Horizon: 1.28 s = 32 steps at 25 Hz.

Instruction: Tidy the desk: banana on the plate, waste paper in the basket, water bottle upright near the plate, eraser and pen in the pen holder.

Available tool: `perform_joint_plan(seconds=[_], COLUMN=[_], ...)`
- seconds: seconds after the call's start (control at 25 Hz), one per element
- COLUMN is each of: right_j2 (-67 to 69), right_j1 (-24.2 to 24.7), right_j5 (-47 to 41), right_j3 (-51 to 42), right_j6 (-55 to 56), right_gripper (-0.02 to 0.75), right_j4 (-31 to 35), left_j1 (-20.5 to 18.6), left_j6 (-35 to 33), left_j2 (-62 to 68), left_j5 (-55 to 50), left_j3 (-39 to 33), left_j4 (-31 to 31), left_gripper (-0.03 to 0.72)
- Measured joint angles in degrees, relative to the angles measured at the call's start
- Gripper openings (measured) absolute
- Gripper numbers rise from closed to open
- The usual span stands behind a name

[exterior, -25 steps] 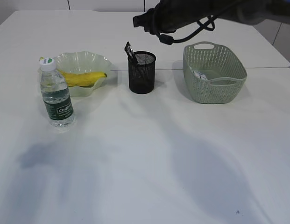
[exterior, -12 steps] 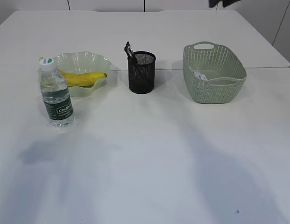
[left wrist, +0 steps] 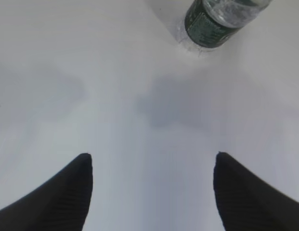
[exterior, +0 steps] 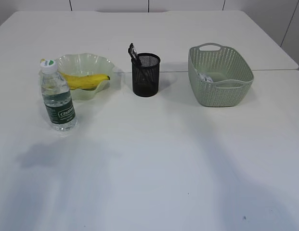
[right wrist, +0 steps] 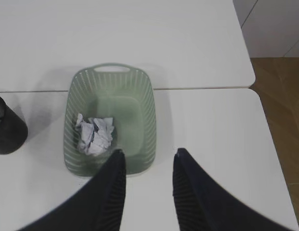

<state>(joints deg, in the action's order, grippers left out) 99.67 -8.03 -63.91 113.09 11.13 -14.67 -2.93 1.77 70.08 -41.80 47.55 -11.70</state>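
banana (exterior: 85, 80) on plate (exterior: 109, 64) | waste paper (right wrist: 94, 134) in basket (right wrist: 150, 110) | water bottle (exterior: 57, 96) upright nr plate | left gripper (left wrist: 151, 166) wide, empty | right gripper (right wrist: 148, 158) part-open, empty — looks done

I am seeing the plate (exterior: 86, 65) sitting toward the far left of the desk (exterior: 154, 159), with the banana (exterior: 85, 80) lying in it. The water bottle (exterior: 58, 96) is standing upright just in front of the plate, nearer the left edge. The pen holder (exterior: 146, 74) is standing right of the plate, around the middle, with a pen (exterior: 134, 52) leaning inside it. The basket (exterior: 220, 74) is sitting right of the holder, toward the far right, with the waste paper (right wrist: 95, 135) lying in it.
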Motion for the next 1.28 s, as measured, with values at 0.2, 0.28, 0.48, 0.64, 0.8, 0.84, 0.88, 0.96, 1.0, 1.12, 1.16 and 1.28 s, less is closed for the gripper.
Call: perform_joint_plan(seconds=[0.2,0.28,0.48,0.64,0.8,0.84,0.88,0.96,1.0,1.12,1.16,1.28], right_j2=[-3.4,-5.2,-12.1,-19.6,-25.8,-27.3,-28.4,-30.9,-32.0,-36.7,-38.3,-44.2], right_j1=[0.0,0.0,0.0,0.0,0.0,0.0,0.0,0.0,0.0,0.0,0.0,0.0], right_j5=[-0.2,1.4,6.0,8.1,8.3,8.3,8.4,8.4,8.3,7.5,7.4,5.1], right_j3=[-8.5,-13.6,-26.1,-34.7,-40.6,-41.8,-42.8,-44.6,-45.5,-47.5,-48.2,-49.9], right_j6=[0.0,0.6,3.0,3.6,3.7,3.7,3.7,3.7,3.7,3.7,3.7,4.5], right_gripper=[0.252,0.253,0.29,0.297,0.3,0.301,0.301,0.302,0.302,0.302,0.302,0.302], right_j4=[-0.4,-0.4,-0.4,-1.4,-2.4,-2.6,-2.7,-3.1,-3.4,-3.9,-3.9,-4.0], left_j1=[0.0,0.0,0.0,0.0,0.0,0.0,0.0,0.0,0.0,0.0,0.0,0.0], left_j6=[0.0,0.0,0.0,0.0,0.0,0.0,0.0,-0.1,-0.1,-0.1,-0.1,-0.1], left_j2=[-3.5,-5.6,-10.5,-14.6,-18.9,-20.0,-21.0,-23.6,-25.0,-29.1,-30.4,-34.0], left_j5=[-3.0,-4.3,-8.6,-10.9,-13.3,-14.1,-14.8,-16.1,-16.8,-18.2,-18.8,-21.9], left_j3=[0.0,0.0,0.0,0.0,0.0,0.0,0.0,0.0,0.0,0.0,0.0,0.0], left_j4=[3.2,4.9,7.1,7.2,7.3,7.5,7.6,7.6,7.6,7.6,7.6,7.6], left_gripper=[0.554,0.554,0.554,0.541,0.537,0.537,0.537,0.537,0.537,0.537,0.537,0.537])
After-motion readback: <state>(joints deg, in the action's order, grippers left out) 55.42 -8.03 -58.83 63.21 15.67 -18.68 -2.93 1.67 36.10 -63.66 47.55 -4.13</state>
